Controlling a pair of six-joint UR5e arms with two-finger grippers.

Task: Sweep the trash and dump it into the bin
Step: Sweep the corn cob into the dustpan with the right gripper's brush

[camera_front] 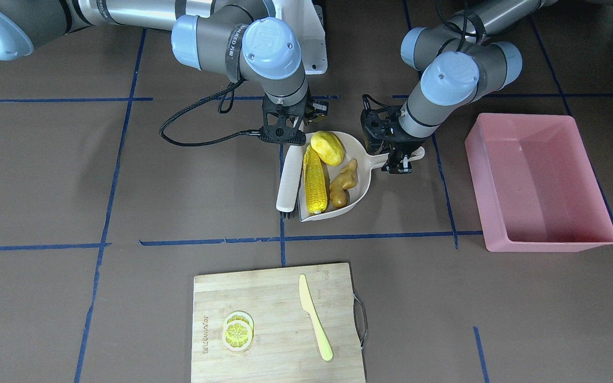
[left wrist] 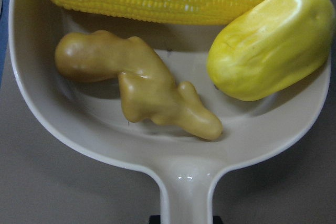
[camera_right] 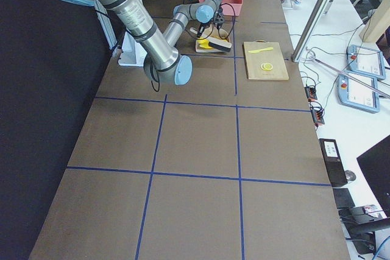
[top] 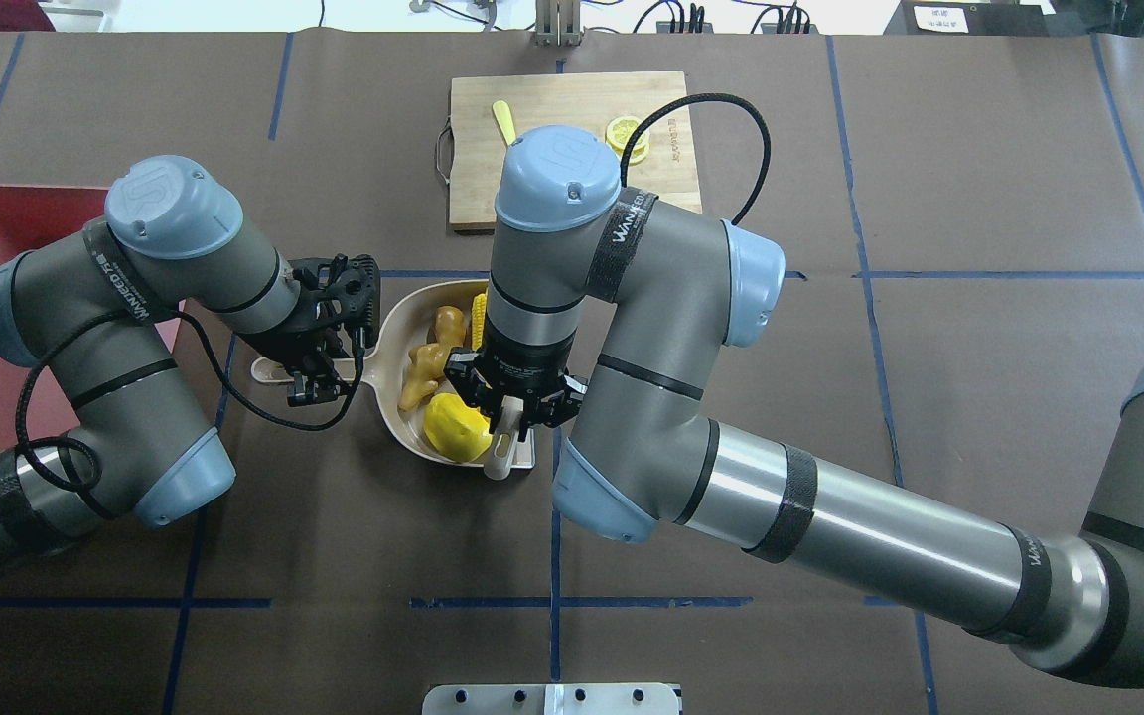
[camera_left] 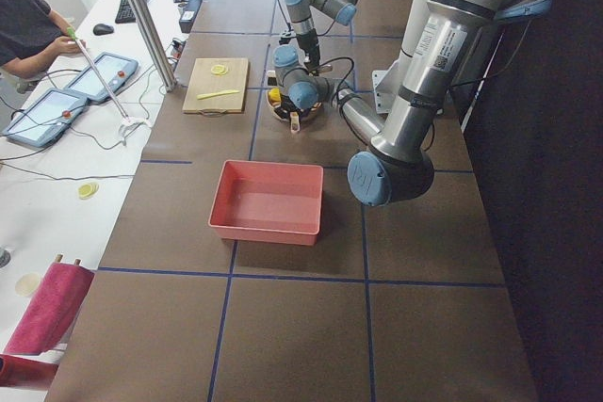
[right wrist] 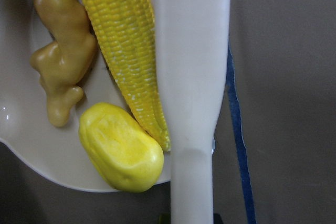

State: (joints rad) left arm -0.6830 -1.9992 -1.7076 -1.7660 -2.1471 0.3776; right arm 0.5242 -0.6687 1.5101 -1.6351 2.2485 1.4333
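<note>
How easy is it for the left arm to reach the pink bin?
Probably easy: the left gripper, holding the dustpan, sits just beside the bin, with only bare table between them.

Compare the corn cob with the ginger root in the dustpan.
The corn cob is long, straight and bright yellow with kernel rows; the ginger root is shorter, bent, knobbly and smooth tan-brown. The corn cob lies along the pan's open edge beside the brush; the ginger root sits nearer the handle. Both lie flat inside the dustpan.
</note>
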